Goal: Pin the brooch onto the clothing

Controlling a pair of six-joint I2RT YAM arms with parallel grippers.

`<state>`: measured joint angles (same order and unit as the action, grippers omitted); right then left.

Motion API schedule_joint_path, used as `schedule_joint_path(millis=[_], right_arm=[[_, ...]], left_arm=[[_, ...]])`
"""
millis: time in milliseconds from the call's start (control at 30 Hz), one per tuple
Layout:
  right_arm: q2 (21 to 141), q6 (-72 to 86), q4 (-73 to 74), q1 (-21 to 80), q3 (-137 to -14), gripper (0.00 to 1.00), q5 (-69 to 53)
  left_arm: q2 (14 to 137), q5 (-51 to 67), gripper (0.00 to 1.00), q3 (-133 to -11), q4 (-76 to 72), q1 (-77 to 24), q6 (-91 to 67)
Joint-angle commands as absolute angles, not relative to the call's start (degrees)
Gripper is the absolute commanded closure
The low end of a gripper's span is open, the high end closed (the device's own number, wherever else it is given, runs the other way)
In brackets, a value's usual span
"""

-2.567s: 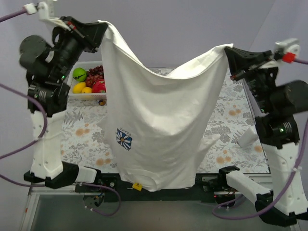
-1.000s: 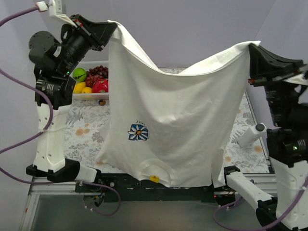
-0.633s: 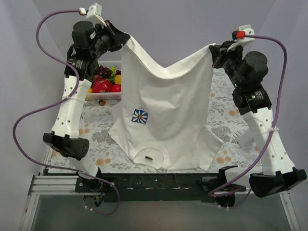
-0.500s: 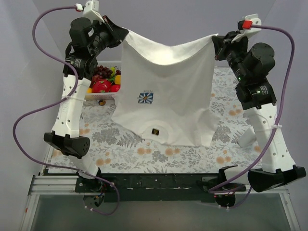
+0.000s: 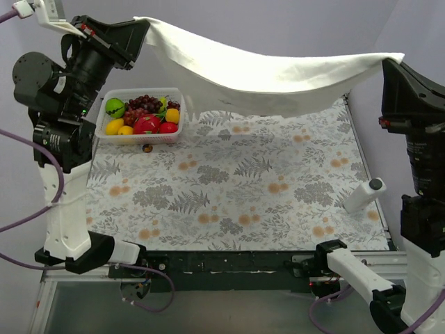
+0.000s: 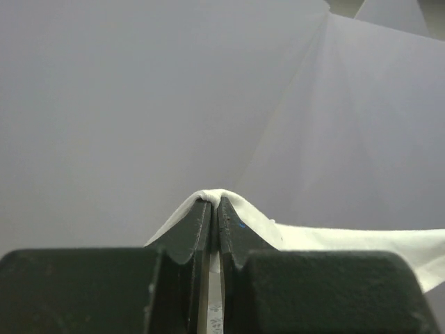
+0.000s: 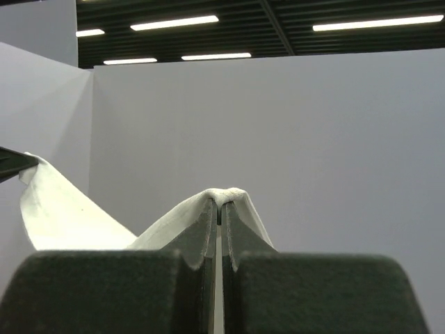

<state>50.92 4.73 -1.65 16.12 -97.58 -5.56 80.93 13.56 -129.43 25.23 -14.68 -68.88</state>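
The clothing [image 5: 278,87], a white T-shirt, is stretched high over the far side of the table as a sagging band seen nearly edge-on. Its print and neck label are hidden. My left gripper [image 5: 142,22] is shut on one corner of it, the cloth folded over the fingertips in the left wrist view [image 6: 214,200]. My right gripper [image 5: 384,62] is shut on the other corner [image 7: 221,202], with cloth [image 7: 62,216] trailing off to the left. A tiny dark brownish disc, apparently the brooch [image 5: 147,147], lies on the tablecloth just in front of the fruit basket, far below both grippers.
A white basket [image 5: 111,104] of fruit stands at the back left, partly under the shirt's left end. A white cylinder with a dark cap [image 5: 365,195] lies at the table's right edge. The floral tablecloth [image 5: 243,202] covers the table.
The shirt hung down facing the camera with its daisy print showing. Both arms have swung it up and back, and it now spans flat and high between them.
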Motion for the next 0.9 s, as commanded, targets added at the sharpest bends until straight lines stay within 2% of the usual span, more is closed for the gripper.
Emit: schedule_joint_path(millis=[0, 200, 467, 700, 867], right_arm=[[48.43, 4.13, -2.21, 15.91, -95.98, 0.99, -7.03], [45.18, 1.32, 5.88, 15.91, -100.72, 0.99, -6.86], [42.71, 0.18, 7.82, 16.00, -101.25, 0.99, -5.45], [44.12, -3.69, 9.31, 16.52, -93.09, 0.99, -1.85], [44.39, -3.08, 8.01, 16.61, -76.61, 0.99, -0.27]], left_arm=[[76.65, 16.34, 1.00, -125.78, 24.34, -14.41, -70.22], [70.06, 22.58, 1.00, -121.12, 22.32, -14.33, -74.26], [68.99, 25.66, 1.00, -118.14, 21.80, -14.41, -77.78], [70.14, 22.52, 1.00, -104.70, 21.62, -14.33, -80.16], [72.59, 18.81, 1.00, -95.99, 21.80, -14.41, -79.54]])
